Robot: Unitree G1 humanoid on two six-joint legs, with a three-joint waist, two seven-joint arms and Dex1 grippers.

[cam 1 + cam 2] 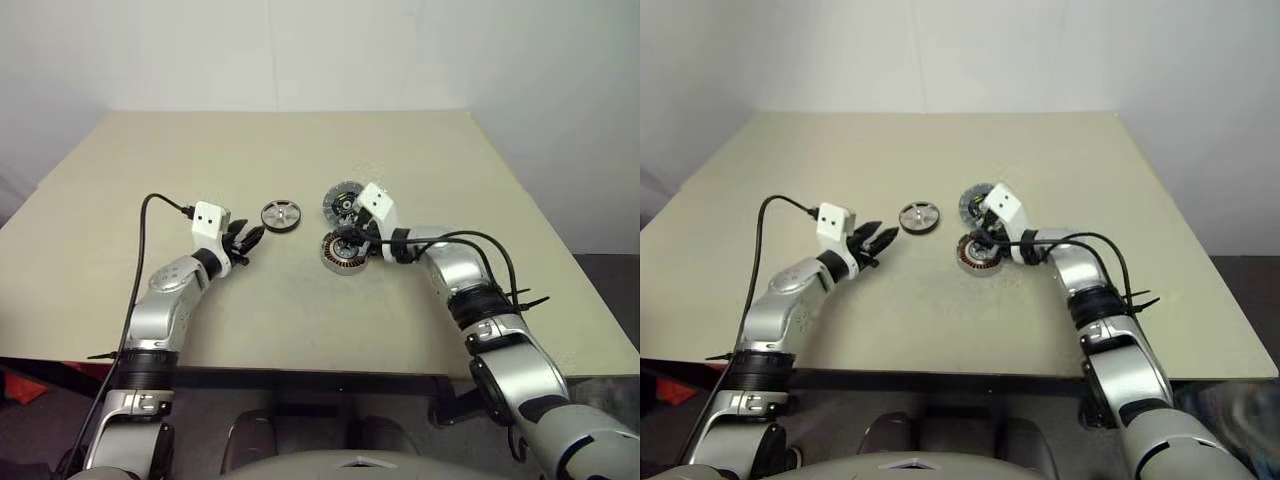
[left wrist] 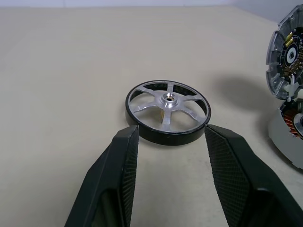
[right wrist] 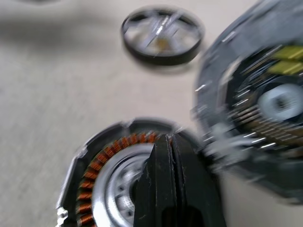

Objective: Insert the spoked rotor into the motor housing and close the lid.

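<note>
Beige table (image 1: 300, 330): your left end effector (image 2: 171, 142) is part open, short of the spoked rotor (image 2: 166, 111); the right end effector (image 3: 173, 156), pressed together, sits over the motor housing (image 3: 102, 184), lid (image 3: 260, 94) tilted open.

This looks like a robot lab or test room, not a home or a shop. A plain beige table (image 1: 300, 300) stands against bare white walls (image 1: 300, 50), with nothing decorative around it. The few things on it are loose motor parts: a rotor (image 1: 281, 215), a housing (image 1: 343, 252) with copper windings and a lid (image 1: 340, 201) with small electronic parts on one face. They lie spread on the table top like test pieces, with no packaging near them. A black cable (image 1: 145, 240) runs openly along one robot arm, and another, held on with cable ties (image 1: 520, 297), along the second arm, as on a research rig. A dark floor (image 1: 610, 290) shows past the table's edge.
</note>
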